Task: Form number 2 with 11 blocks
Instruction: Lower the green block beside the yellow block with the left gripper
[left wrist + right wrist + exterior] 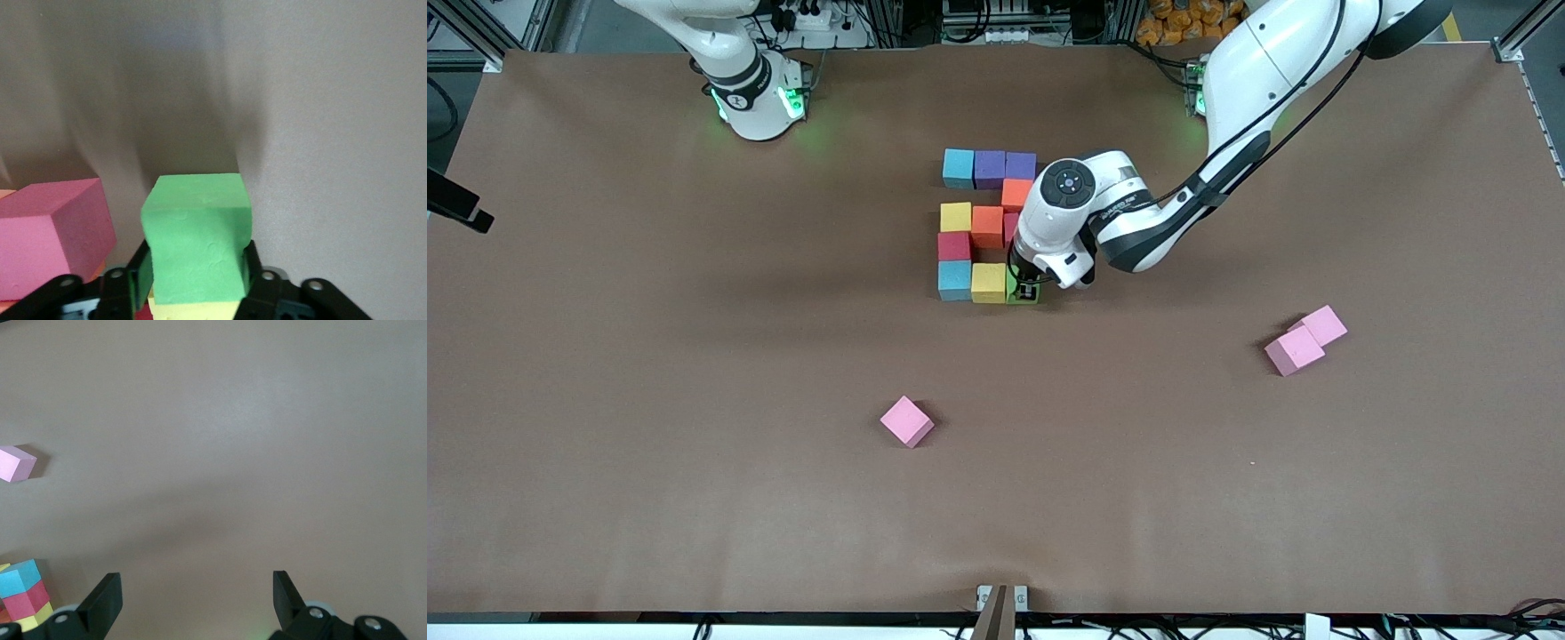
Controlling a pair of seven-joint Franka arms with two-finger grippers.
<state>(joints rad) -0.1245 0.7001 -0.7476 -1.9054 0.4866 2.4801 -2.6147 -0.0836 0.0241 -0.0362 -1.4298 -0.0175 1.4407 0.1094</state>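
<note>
Brown table [694,400]: left tool [195,280] flanks green block [197,237]; right tool [197,597] wide.

open brown table [694,400] around the block cluster [987,227], three scattered pink cubes [907,421] as the only obstacles

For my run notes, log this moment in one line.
left claw: around green block, beside yellow block | right claw: open, waiting

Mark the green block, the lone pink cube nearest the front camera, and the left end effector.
green block [197,233]: left wrist view, its facing side.
lone pink cube [906,420]: front view, top face.
left end effector [1028,289]: front view, between its fingertips.
</note>
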